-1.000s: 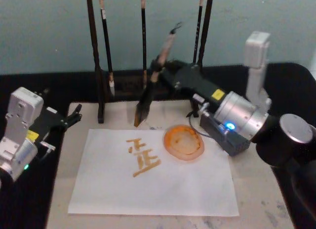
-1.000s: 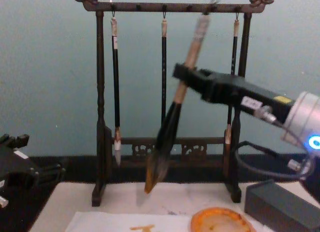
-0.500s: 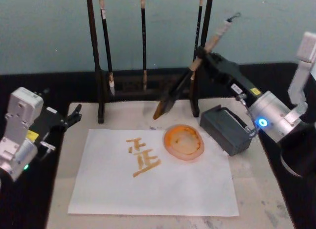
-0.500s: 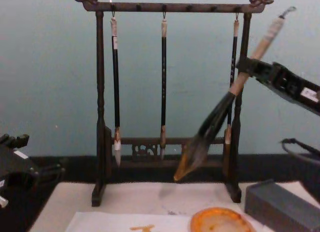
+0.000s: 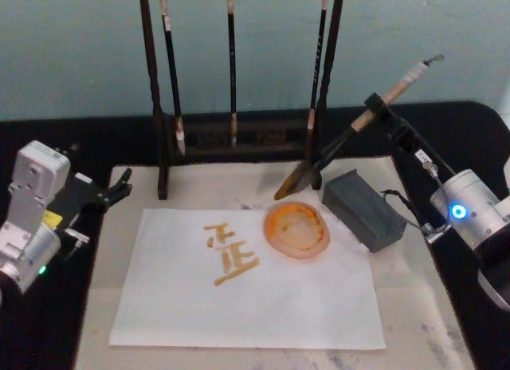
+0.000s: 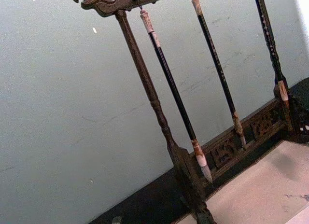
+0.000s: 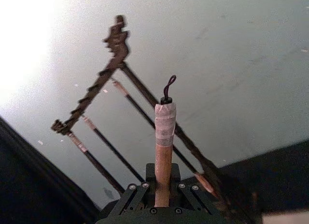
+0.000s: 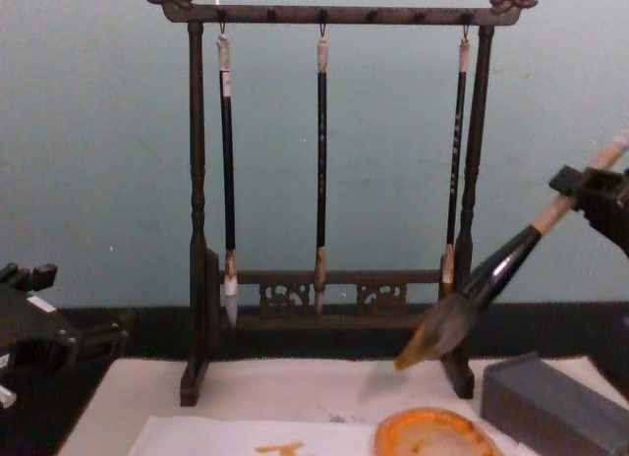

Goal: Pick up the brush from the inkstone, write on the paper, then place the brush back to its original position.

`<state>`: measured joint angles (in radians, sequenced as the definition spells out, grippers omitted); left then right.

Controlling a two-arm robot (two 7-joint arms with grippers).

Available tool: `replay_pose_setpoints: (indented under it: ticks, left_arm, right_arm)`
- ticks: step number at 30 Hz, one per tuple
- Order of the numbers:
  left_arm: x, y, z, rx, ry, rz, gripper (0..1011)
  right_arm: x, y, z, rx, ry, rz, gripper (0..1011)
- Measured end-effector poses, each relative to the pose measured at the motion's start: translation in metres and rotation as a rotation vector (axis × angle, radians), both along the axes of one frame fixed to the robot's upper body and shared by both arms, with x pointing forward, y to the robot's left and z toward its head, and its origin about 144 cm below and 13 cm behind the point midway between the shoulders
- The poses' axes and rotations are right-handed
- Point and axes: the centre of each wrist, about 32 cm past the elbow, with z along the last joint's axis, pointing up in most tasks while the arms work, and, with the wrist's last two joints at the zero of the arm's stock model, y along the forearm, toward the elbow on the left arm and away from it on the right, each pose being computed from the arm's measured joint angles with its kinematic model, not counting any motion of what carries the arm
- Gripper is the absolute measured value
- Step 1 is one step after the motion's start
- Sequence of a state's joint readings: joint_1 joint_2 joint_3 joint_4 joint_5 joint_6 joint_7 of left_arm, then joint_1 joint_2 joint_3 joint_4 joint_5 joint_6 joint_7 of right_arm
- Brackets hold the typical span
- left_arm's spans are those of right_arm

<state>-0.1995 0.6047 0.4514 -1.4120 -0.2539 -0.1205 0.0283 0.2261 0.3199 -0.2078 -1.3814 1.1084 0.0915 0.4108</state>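
Your right end effector, over the counter's right edge, clenches the tilted brush. Your left end effector rests at the left edge.

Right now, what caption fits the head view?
Right gripper holds the brush tilted near the inkstone, orange writing on the paper.

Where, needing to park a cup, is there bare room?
Bare: the paper nearer than the character and inkstone; the mat to its right, nearer than the grey block. Crowded: between inkstone, block and rack, where the right claw holds the brush. Left claw: beside the mat.
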Motion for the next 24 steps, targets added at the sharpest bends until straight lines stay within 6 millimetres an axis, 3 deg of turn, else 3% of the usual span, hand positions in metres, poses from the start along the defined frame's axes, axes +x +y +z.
replay_pose_setpoints:
  ticks: [24]
  left_arm:
    - [0.000, 0.000, 0.000, 0.000, 0.000, 0.000, 1009]
  right_arm:
    - [-0.008, -0.012, -0.033, 0.110, 0.195, -0.059, 176]
